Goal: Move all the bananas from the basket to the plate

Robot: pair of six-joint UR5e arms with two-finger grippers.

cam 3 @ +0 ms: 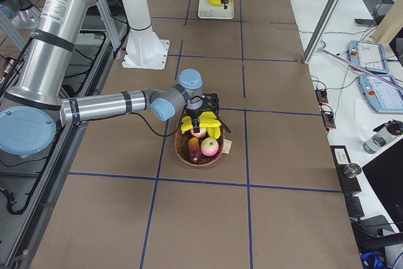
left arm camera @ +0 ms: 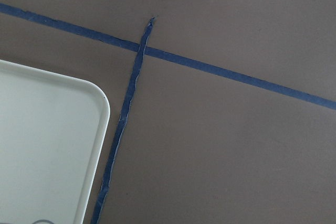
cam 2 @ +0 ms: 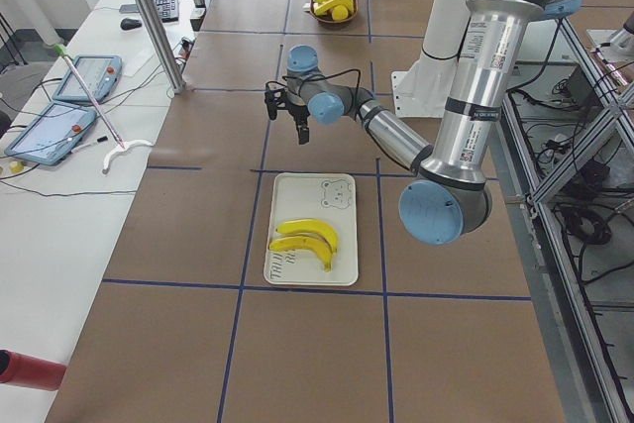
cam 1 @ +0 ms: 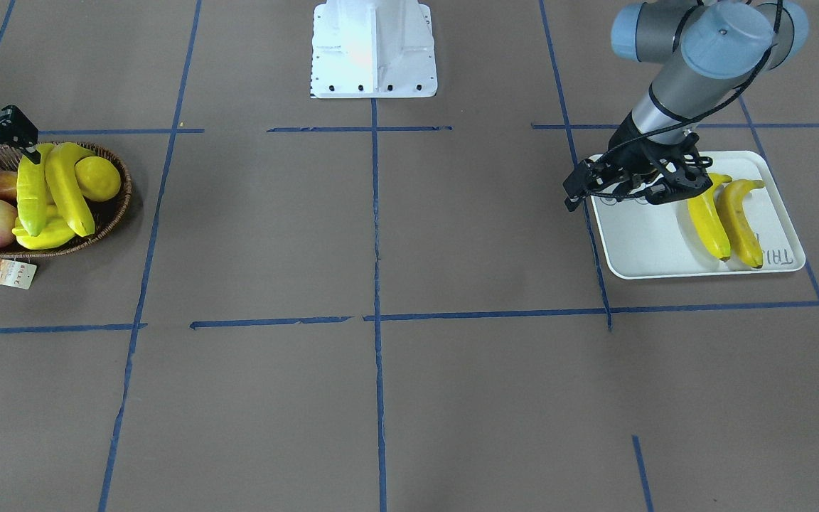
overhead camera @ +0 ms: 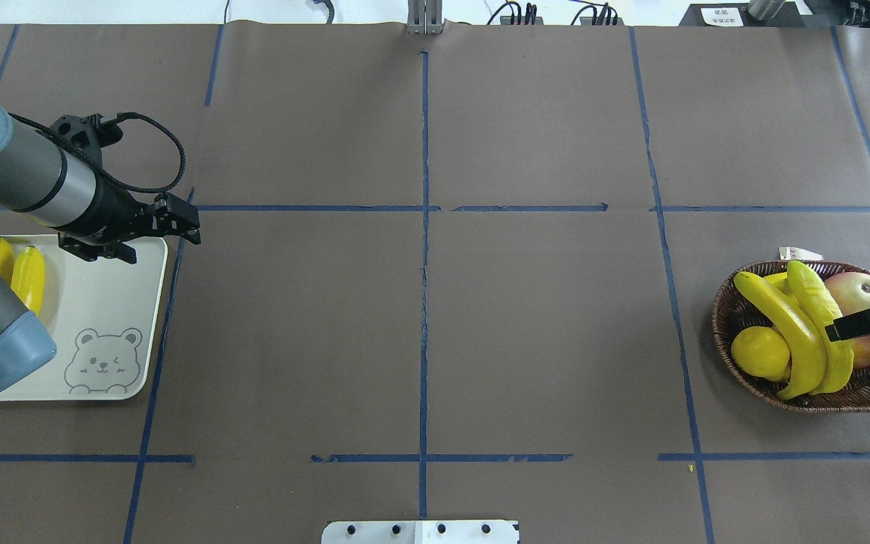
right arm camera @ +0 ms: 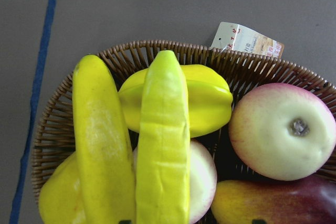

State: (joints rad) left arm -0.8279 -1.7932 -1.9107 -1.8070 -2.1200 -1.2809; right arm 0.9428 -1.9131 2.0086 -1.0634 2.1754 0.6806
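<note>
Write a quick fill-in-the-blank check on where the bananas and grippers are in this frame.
The plate holds ___ bananas. The basket holds ___ more bananas. The gripper over the basket is the robot's ___ one.
Missing words: two; two; right.

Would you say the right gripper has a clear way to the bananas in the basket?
Probably yes: the right gripper hovers open just above the basket, and the bananas lie on top of the other fruit, uncovered.
</note>
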